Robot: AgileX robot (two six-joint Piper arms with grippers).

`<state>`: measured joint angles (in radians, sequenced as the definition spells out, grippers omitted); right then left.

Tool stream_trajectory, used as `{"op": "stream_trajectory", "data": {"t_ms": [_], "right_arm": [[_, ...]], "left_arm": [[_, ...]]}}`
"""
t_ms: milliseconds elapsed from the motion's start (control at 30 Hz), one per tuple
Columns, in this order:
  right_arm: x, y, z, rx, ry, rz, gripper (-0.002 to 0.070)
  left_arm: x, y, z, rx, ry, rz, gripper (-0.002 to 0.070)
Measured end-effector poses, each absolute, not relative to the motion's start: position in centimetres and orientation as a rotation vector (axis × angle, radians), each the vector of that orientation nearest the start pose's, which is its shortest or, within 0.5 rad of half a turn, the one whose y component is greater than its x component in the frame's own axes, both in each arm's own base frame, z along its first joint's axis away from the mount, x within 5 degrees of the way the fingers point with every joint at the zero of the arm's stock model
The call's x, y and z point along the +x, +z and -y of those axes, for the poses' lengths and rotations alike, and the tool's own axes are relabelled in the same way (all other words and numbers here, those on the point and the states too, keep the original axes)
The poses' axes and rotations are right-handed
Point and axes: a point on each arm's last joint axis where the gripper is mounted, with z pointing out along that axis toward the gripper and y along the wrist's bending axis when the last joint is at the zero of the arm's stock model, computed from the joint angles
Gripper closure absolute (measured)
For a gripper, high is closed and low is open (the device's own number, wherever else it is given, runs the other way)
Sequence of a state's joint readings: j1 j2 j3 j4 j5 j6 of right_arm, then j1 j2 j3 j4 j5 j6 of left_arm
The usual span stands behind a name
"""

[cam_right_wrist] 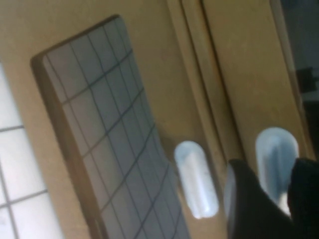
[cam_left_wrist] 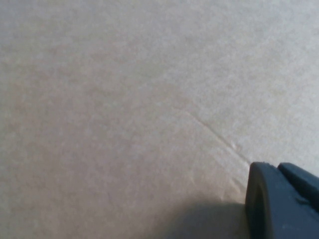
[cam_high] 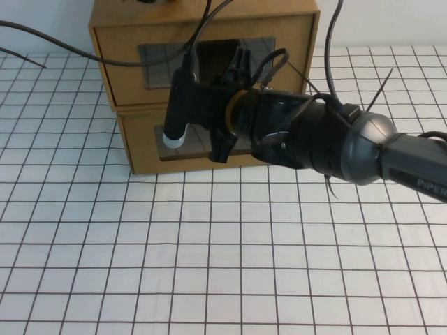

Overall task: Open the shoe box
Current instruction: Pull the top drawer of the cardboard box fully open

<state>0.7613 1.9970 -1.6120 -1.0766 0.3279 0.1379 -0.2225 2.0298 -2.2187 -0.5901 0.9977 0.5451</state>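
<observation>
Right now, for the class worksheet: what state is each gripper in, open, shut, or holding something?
Left gripper: cannot be told; it is close against a plain tan surface.
Right gripper: open, facing the front of the stacked shoe boxes, gripping nothing.

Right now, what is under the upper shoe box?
A second box, on the table. The open right hand hides part of its window; the left hand faces plain cardboard.

The right arm (cam_high: 349,150) reaches from the right edge of the high view toward upper centre, wrist rolled so the right end effector (cam_high: 228,105) stands one finger above the other, jaws parted. The left end effector (cam_left_wrist: 280,201) shows only as a dark piece at the lower right of its wrist view.
</observation>
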Motion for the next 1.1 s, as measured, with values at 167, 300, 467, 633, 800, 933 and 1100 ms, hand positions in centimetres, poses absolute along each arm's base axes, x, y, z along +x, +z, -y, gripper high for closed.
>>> {"op": "stream_trajectory", "data": {"t_ms": [167, 300, 467, 633, 800, 933, 1100], "right_arm": [[35.82, 27.19, -31.53, -1.375, -0.364, -1.496, 0.0497], [35.68, 27.18, -31.66, -1.377, -0.365, -1.496, 0.0497], [35.75, 27.15, -31.66, -1.393, -0.389, -1.475, 0.0497], [35.89, 26.90, -31.74, -1.413, -0.414, -1.455, 0.0497], [36.04, 26.76, -31.70, -1.413, -0.424, -1.451, 0.0497], [36.12, 26.77, -31.73, -1.396, -0.423, -1.450, 0.0497], [36.17, 26.87, -31.73, -1.395, -0.435, -1.436, 0.0517]], "left_arm": [[43.88, 40.06, 14.30, 0.716, -0.550, -2.055, 0.0677], [43.85, 40.04, 14.31, 0.718, -0.551, -2.058, 0.0677], [43.84, 40.02, 14.31, 0.720, -0.552, -2.059, 0.0677], [43.84, 40.02, 14.31, 0.720, -0.552, -2.059, 0.0677], [43.83, 40.02, 14.31, 0.720, -0.552, -2.059, 0.0677], [43.82, 40.01, 14.31, 0.721, -0.553, -2.061, 0.0677], [43.82, 40.01, 14.31, 0.721, -0.553, -2.061, 0.0677]]}}
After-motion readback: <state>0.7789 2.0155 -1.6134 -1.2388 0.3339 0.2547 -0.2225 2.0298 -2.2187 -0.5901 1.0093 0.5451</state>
